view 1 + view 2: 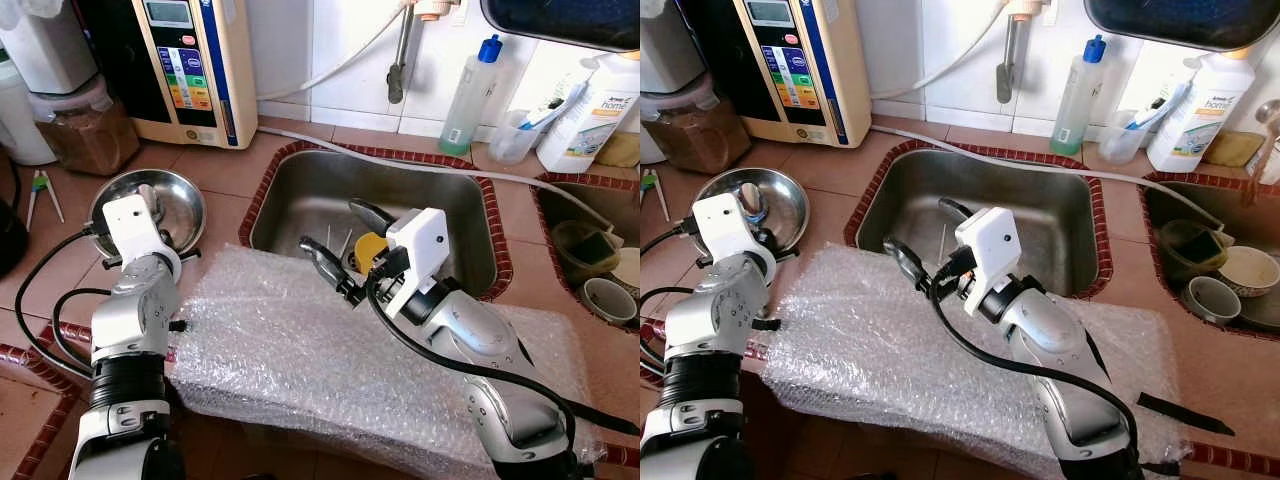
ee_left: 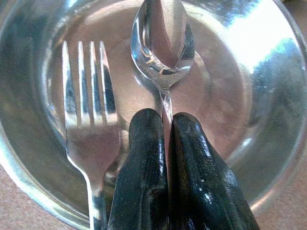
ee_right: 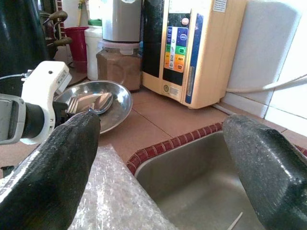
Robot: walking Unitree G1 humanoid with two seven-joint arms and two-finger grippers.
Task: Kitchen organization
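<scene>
A steel bowl (image 1: 192, 212) stands on the tiled counter left of the sink (image 1: 300, 170). Inside it lie a fork (image 2: 88, 120) and a spoon (image 2: 163, 38). My left gripper (image 2: 164, 120) reaches down into the bowl, shut on the spoon's handle just below its head. My right gripper (image 1: 342, 238) hangs open over the sink's near edge with nothing between its fingers (image 3: 57, 163). A yellow object (image 1: 368, 250) and a few thin utensils (image 1: 336, 240) lie in the sink behind it, partly hidden.
A bubble-wrapped block (image 1: 290, 350) lies along the counter's front under my right arm. A water ioniser (image 1: 190, 60), a brown-filled jar (image 1: 85, 130) and bottles (image 1: 468, 95) line the back wall. A second basin (image 1: 600, 280) with cups sits at the right.
</scene>
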